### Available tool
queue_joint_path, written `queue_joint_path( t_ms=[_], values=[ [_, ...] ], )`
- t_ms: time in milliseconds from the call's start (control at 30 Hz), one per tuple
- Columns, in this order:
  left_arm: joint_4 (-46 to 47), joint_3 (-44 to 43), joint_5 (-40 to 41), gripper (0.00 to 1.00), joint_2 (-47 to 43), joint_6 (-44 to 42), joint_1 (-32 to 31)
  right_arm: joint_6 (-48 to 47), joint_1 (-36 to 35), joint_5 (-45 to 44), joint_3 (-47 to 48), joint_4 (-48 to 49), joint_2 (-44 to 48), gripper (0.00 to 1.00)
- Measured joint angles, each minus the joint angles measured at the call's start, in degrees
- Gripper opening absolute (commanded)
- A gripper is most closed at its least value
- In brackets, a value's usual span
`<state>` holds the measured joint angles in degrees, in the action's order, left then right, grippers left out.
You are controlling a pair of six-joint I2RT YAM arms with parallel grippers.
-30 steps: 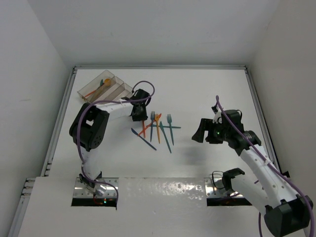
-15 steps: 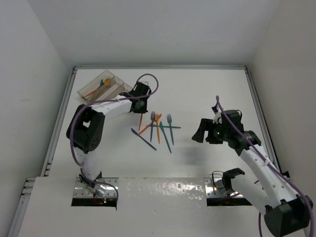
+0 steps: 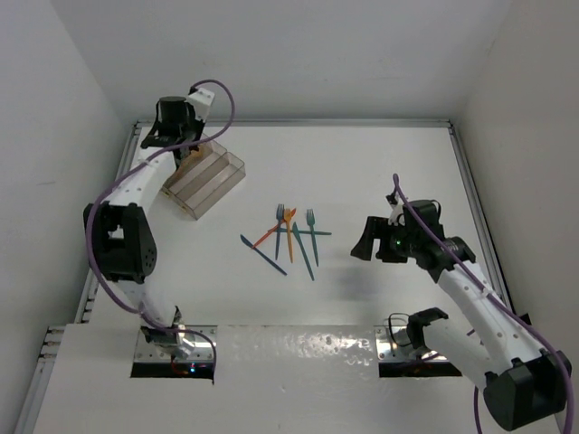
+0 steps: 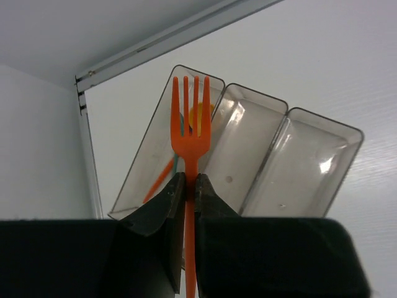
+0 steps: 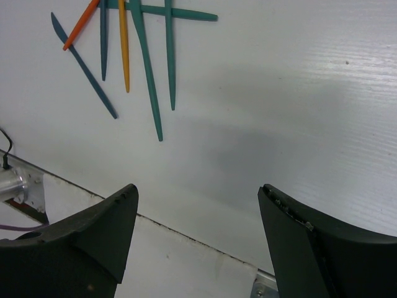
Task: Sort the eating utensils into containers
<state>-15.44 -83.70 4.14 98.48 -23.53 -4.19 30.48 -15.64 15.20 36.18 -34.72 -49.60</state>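
My left gripper (image 4: 190,180) is shut on the handle of an orange fork (image 4: 191,121), whose tines point out over the left compartment of the clear three-part container (image 4: 324,119). That compartment holds orange and teal utensils (image 4: 162,177); the other two look bare. From above, the left gripper (image 3: 184,149) hangs over the back-left end of the container (image 3: 222,176). Several utensils lie mid-table: a dark blue knife (image 3: 263,253), an orange fork (image 3: 290,231), a teal knife (image 3: 303,251). My right gripper (image 3: 366,242) is open to their right, holding nothing.
Raised rails run along the table's left (image 3: 113,208) and back edges, close to the container. In the right wrist view the open right gripper (image 5: 198,189) hovers over bare table, with the dark blue knife (image 5: 84,65) and teal utensils (image 5: 147,68) at upper left.
The left gripper shut on an orange fork at the pile, lifted it and swung back-left over the container. The right arm has not moved.
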Motion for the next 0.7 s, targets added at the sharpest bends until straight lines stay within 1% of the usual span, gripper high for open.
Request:
queue_joint_path(
  t_ms=[100,233,333,433,533,567,633,667,700],
  values=[
    [0.37,-2.14,-1.22,0.00,4.17,-5.92,1.40,-0.02,0.00,0.00,0.00,0.02,-0.83,0.78],
    [0.63,-2.25,-2.73,0.00,8.79,-13.20,2.43,-0.02,0.00,-0.02,0.07,0.00,-2.03,0.78],
    [0.59,-2.25,-3.85,0.00,11.61,-17.09,2.64,-0.04,0.00,-0.17,0.44,-0.24,-3.21,0.78],
    [0.66,-2.25,-4.46,0.03,14.08,-19.30,2.69,-0.04,0.00,-0.22,1.40,-0.44,-4.61,0.78],
    [0.68,-2.08,-4.87,0.14,15.89,-20.26,2.69,-0.04,0.00,-0.22,2.14,-0.42,-5.40,0.78],
    [0.87,-1.81,-4.85,0.19,16.11,-20.37,2.69,-0.04,0.00,-0.22,2.32,-0.44,-5.60,0.78],
    [1.18,-1.14,-4.87,0.25,16.15,-20.50,2.69,-0.07,0.00,-0.24,2.45,-0.35,-5.99,0.78],
    [1.68,-0.76,-4.85,0.31,16.13,-20.37,2.69,-0.07,0.00,-0.24,2.47,-0.37,-6.16,0.78],
    [2.05,-0.46,-4.83,0.34,16.13,-20.26,2.69,-0.07,0.00,-0.24,2.47,-0.35,-6.34,0.78]
  ],
)
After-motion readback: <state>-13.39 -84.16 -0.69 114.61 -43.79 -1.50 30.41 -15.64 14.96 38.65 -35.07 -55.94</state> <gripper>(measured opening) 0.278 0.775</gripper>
